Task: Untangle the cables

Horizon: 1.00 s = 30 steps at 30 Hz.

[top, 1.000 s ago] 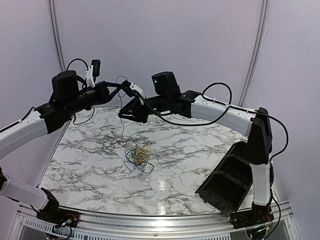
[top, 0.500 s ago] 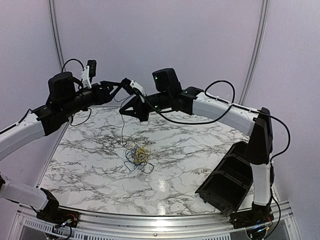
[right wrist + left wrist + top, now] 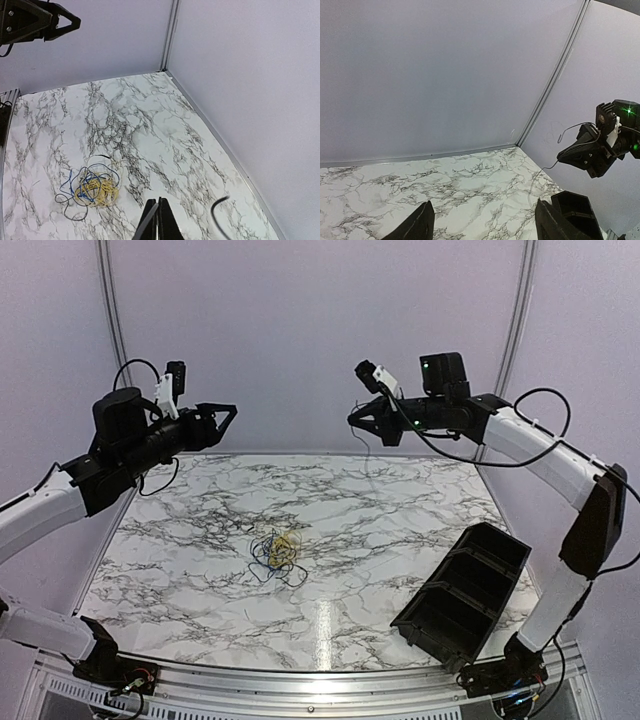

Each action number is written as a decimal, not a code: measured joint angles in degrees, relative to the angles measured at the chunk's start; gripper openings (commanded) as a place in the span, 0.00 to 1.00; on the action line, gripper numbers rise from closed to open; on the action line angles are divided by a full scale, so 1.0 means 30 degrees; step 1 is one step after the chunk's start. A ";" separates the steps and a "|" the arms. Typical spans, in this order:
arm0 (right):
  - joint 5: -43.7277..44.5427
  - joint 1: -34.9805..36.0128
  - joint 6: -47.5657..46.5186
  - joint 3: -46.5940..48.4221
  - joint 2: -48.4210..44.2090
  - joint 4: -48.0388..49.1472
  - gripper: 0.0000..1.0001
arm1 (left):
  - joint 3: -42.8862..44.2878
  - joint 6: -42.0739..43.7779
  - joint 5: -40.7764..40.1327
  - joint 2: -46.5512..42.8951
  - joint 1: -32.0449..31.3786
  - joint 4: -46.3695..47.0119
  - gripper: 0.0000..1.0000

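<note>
A tangle of yellow, blue and black cables (image 3: 278, 550) lies on the marble table near its middle, and the right wrist view shows the tangle (image 3: 95, 187) too. My right gripper (image 3: 354, 420) is high over the back right of the table. Its jaws (image 3: 160, 204) are pressed together on a thin black cable (image 3: 543, 169) that hangs free from them; a curved end of that cable (image 3: 216, 212) shows beside the fingers. My left gripper (image 3: 228, 418) hovers high at the back left, open and empty. In its own view the gripper (image 3: 484, 210) has only the tabletop between its fingers.
A black bin (image 3: 470, 585) lies tilted on the table's right side, near the right arm's base; the left wrist view also catches this bin (image 3: 575, 207). Grey walls close off the back and both sides of the table.
The left gripper opened and let go of the black cable. The right gripper shut on it and swung right and back, pulling the cable off the tangle.
</note>
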 measured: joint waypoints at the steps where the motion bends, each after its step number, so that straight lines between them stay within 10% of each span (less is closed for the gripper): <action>1: 0.0080 -0.0372 -0.0131 -0.0481 -0.0423 -0.0080 0.00 | -0.0022 0.0036 -0.0044 0.0029 0.0000 0.0007 0.72; 16: 0.2106 -0.7431 -0.1617 -0.8604 -0.8422 -0.1443 0.00 | -0.0240 0.0656 -0.0896 0.0678 -0.0284 -0.0007 0.73; 30: 0.5202 -0.9078 -0.5923 -1.2611 -1.2524 -0.5340 0.00 | -0.0240 0.0984 -0.1756 0.1129 -0.0379 -0.0015 0.74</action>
